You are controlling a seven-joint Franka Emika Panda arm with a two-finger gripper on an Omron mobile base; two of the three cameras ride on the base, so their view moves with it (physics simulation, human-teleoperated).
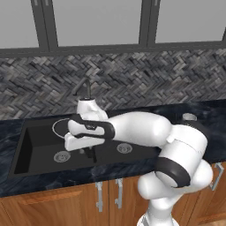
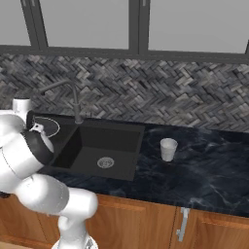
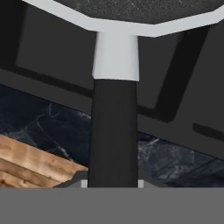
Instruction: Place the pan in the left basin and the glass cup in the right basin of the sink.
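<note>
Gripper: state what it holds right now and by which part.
The gripper holds the pan by its black handle, over the left basin of the sink.

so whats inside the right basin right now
Only its round silver drain shows on the floor of the right basin. The glass cup stands on the counter beside it. The near wall hides the front strip of floor.

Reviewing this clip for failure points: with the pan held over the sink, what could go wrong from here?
1. The hand grips only the end of the handle, so the pan could tip or slip.
2. The faucet stands close behind the arm and might be knocked.
3. The glass cup sits near the right basin's edge, where a wide swing might topple it.
</note>
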